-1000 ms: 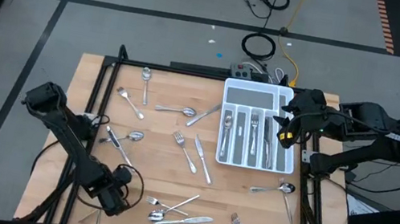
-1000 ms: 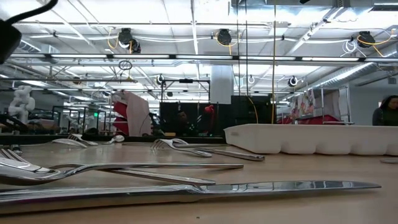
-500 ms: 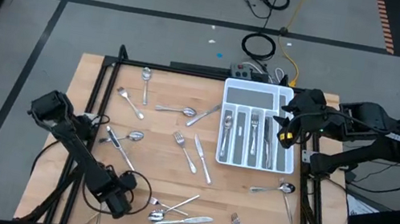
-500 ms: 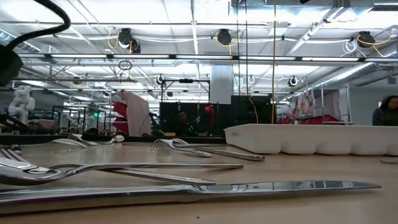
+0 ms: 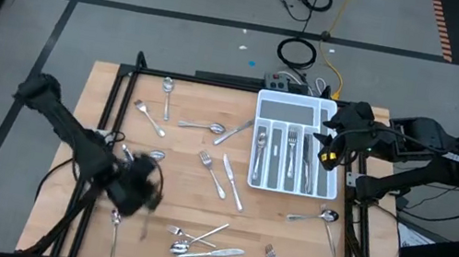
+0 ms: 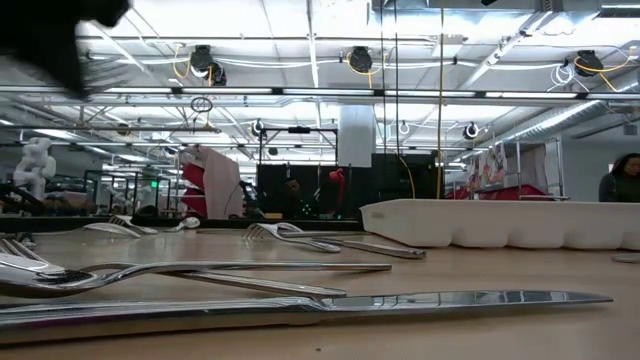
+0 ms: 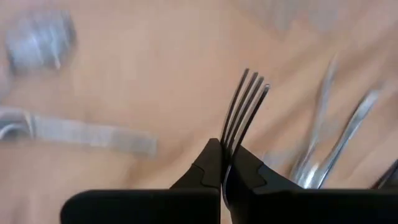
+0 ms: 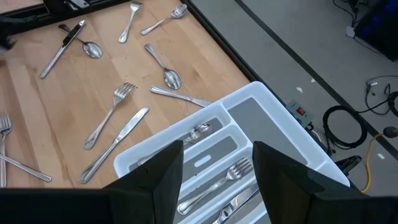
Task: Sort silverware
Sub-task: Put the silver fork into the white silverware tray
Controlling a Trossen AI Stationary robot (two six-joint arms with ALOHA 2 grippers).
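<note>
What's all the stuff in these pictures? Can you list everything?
shiny silver metal forks, spoons and knives: more than ten, silver, scattered loose on the table
slim silver metal fork: one, silver, pinched in the left gripper
white plastic compartmented tray: one, white, right part of the table, several silver pieces inside
light wooden table: one, tan, under everything
black coiled cable: one, black, on the floor beyond the table
person: one, far off in the room
left gripper: dark, shut on the fork, over the table's left side
right gripper: dark, open, above the tray
</note>
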